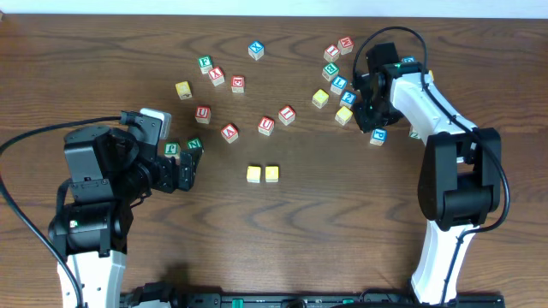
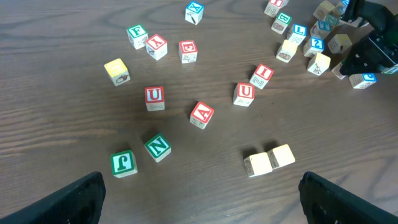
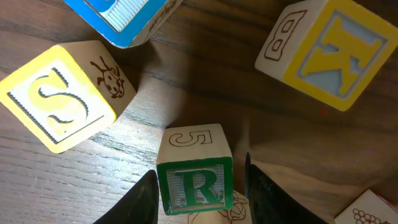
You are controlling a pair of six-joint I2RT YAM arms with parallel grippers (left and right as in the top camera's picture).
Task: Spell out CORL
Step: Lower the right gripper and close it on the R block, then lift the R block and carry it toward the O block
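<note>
The green-framed R cube (image 3: 196, 180) stands on the table between the fingers of my right gripper (image 3: 200, 193). The left finger is at the cube's side, and a narrow gap shows on the right. From overhead my right gripper (image 1: 370, 107) hides that cube among the right-hand cluster. Two yellow-faced cubes (image 1: 253, 174) (image 1: 272, 174) sit side by side at the table's middle, also visible as a pale pair (image 2: 268, 160). The blue-framed L cube (image 2: 299, 30) lies in the cluster (image 1: 340, 84). My left gripper (image 1: 190, 167) (image 2: 200, 183) is wide open and empty.
A yellow S cube (image 3: 59, 102), a yellow K cube (image 3: 329, 50) and a blue cube (image 3: 121, 15) crowd round the R. Red-lettered cubes such as U (image 2: 154, 96) and A (image 2: 201, 114) lie scattered mid-table. Green cubes (image 2: 157, 147) (image 2: 123, 163) sit near my left gripper.
</note>
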